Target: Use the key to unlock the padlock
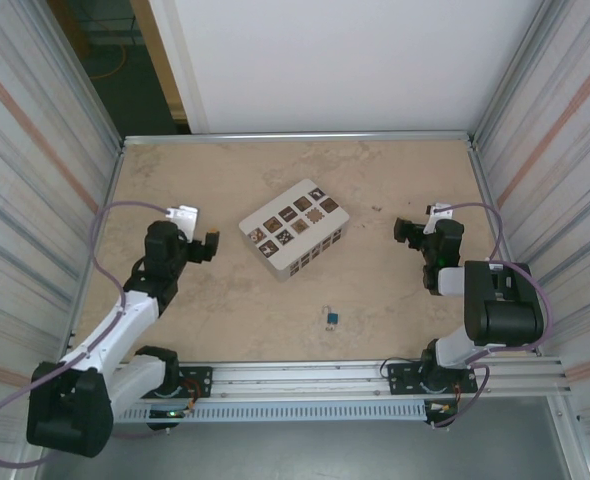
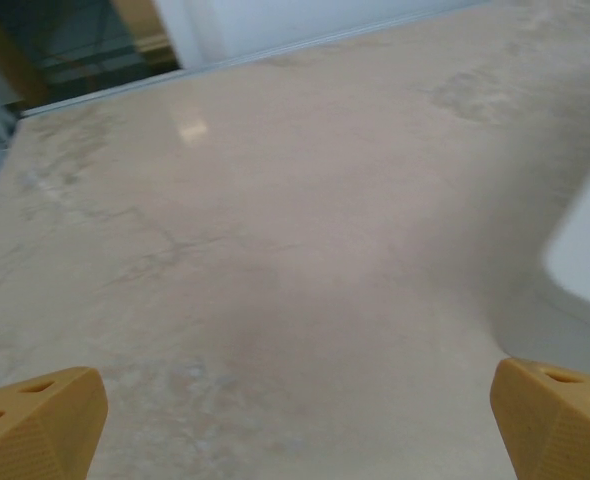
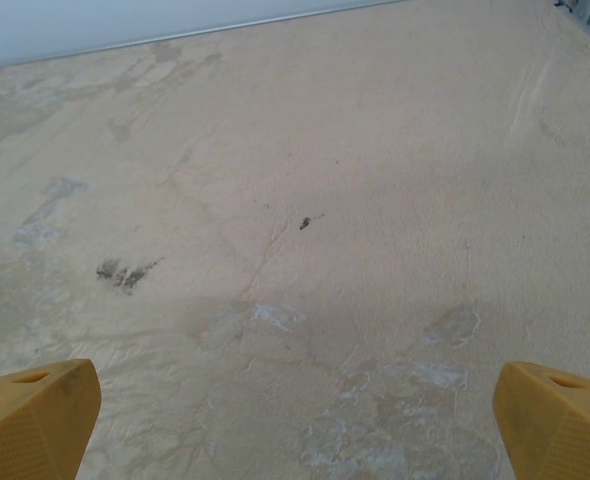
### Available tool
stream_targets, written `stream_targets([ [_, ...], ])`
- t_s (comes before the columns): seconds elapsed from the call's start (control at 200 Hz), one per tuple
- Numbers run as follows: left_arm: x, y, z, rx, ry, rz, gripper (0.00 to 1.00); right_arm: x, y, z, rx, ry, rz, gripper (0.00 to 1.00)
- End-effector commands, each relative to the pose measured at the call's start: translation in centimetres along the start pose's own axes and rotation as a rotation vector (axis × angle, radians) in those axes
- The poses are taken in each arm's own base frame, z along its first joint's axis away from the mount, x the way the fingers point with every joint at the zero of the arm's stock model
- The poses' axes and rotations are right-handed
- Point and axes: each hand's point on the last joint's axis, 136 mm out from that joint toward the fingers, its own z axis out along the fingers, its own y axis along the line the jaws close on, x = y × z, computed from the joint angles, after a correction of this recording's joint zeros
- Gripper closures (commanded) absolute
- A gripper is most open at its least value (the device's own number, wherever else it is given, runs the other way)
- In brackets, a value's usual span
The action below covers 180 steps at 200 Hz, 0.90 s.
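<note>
Desk (image 1: 225, 310): pale marbled top, walled by ribbed metal panels left and right, with a white panel at the far side. In the right wrist view its surface is scuffed and stained.

Left arm (image 1: 125, 320): rises from its base at the near-left corner and reaches toward the far side. Right arm (image 1: 500, 300): stands folded upright near the right wall.

White box (image 1: 295, 240): sits centre-far on the desk, turned at an angle, with brown patterned squares on top. It is well apart from both grippers. A blurred white corner shows at the right edge of the left wrist view.

Left gripper (image 1: 210, 245): hovers left of the box, pointing toward the far side. Its orange fingertips (image 2: 35, 425) are spread wide, with bare desk between them and nothing held.

Right gripper (image 1: 403, 232): hovers right of the box, pointing toward the far side. Its fingertips (image 3: 555, 415) are also spread wide over bare desk, with nothing in the grasp.

Padlock (image 1: 332, 318): blue body, tiny, lying on the desk centre-near, nearer than the box and between the two arm bases. It is well apart from both grippers. Its shackle is too small to read. A dark speck lies just on its near side, too small to identify.
</note>
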Motion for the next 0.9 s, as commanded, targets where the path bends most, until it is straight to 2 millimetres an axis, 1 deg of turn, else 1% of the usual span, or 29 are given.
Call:
stream_targets([
  [0.0, 0.2, 2.1, 0.9, -0.096, -0.061, -0.083, 0.01, -0.1, 0.0, 0.3, 0.012, 0.002, -0.027, 0.01],
  [0.12, 2.1, 2.1, 2.1, -0.099, -0.007, -0.052, 0.01, 0.0, 0.0, 0.3, 0.015, 0.006, -0.030, 0.01],
  [0.24, 3.2, 1.7, 3.0, -0.085, 0.004, -0.026, 0.01, 0.0, 0.0, 0.3, 0.016, 0.006, -0.031, 0.01],
  [0.331, 3.1, 1.2, 3.6, -0.061, -0.016, -0.007, 0.01, -0.1, 0.0, 0.3, 0.015, 0.004, -0.032, 0.01],
  [0.526, 1.7, -0.1, 4.6, 0.016, -0.098, 0.021, 0.01, 0.0, 0.0, 0.3, 0.016, 0.006, -0.031, 0.01],
  [0.601, 1.2, -0.3, 5.0, 0.037, -0.141, 0.013, 0.01, 0.0, 0.0, 0.3, 0.016, 0.006, -0.031, 0.01],
  [0.696, 2.0, 0.0, 6.0, 0.039, -0.136, -0.005, 0.01, 0.0, 0.0, 0.3, 0.015, 0.005, -0.032, 0.01],
  [0.767, 2.5, 0.6, 6.1, 0.032, -0.134, -0.040, 0.01, 0.0, 0.0, 0.3, 0.015, 0.007, -0.032, 0.01],
  [0.897, 3.3, 0.9, 6.4, 0.035, -0.164, -0.067, 0.01, 0.0, 0.0, 0.3, 0.016, 0.006, -0.031, 0.01],
])
